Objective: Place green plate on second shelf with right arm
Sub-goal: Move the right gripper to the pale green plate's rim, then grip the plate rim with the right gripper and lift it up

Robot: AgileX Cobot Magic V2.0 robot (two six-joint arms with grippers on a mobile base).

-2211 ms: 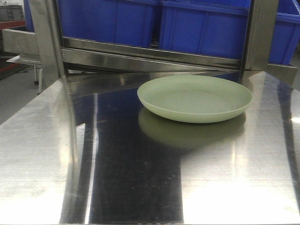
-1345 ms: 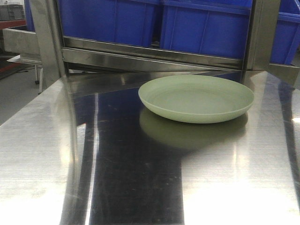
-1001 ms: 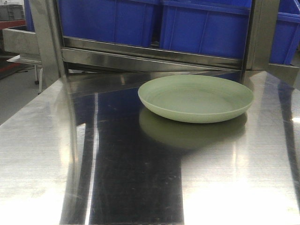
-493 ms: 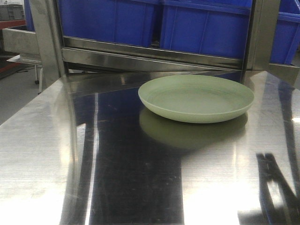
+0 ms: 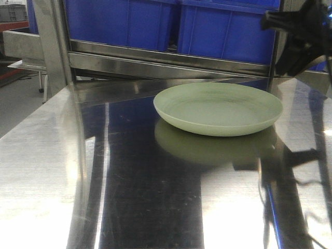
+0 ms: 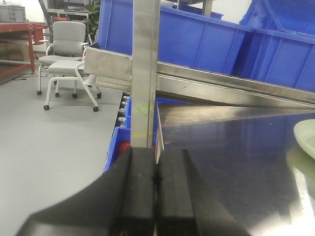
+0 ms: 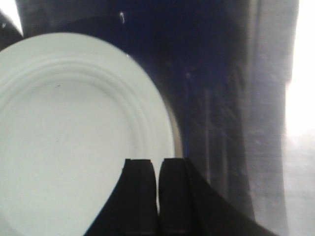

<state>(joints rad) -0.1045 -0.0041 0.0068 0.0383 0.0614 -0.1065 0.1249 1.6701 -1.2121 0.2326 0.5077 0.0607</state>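
Note:
The green plate [image 5: 218, 109] lies flat on the steel table [image 5: 129, 197], towards the back right. The black right arm [image 5: 303, 36] hangs in from the top right, above and just behind the plate's right rim. In the right wrist view my right gripper [image 7: 158, 161] is shut and empty, and looks down on the plate [image 7: 74, 137] from above its right edge. My left gripper [image 6: 156, 150] is shut and empty at the table's left end. The plate's rim [image 6: 306, 137] shows at the right edge of that view.
Blue plastic bins [image 5: 223, 31] stand on a steel shelf rail [image 5: 166, 59] just behind the plate. A steel upright post [image 6: 145, 73] rises ahead of the left gripper. Office chairs [image 6: 64, 59] stand on the floor to the left.
The right arm has come into view at the top right, above the plate's right side, and its dark reflection now shows on the table. The plate has not moved.

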